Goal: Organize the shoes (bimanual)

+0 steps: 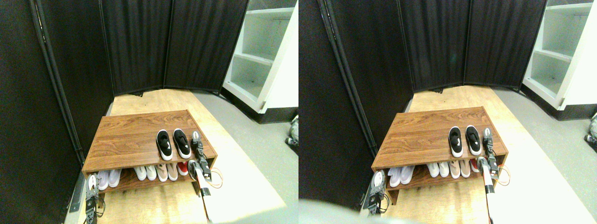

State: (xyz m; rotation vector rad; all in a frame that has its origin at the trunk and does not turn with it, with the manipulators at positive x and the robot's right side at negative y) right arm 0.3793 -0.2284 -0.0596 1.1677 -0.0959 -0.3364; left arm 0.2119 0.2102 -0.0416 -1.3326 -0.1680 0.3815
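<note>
Both black shoes (172, 143) are sitting side by side on the table (126, 140), the right hand (195, 138) hovering just beside them, its grip state unclear.

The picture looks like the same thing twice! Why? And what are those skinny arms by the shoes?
It is one camera with two eyes on a four-legged robot, looking forward and down, so you see nearly the same view twice. The arms are the robot's. The right gripper reaches up beside the black shoes, which stand side by side on top of the wooden shoe rack. The left gripper waits low by the rack's left corner. White, beige and red shoes sit on the shelf underneath. Nothing is visibly held.
</note>
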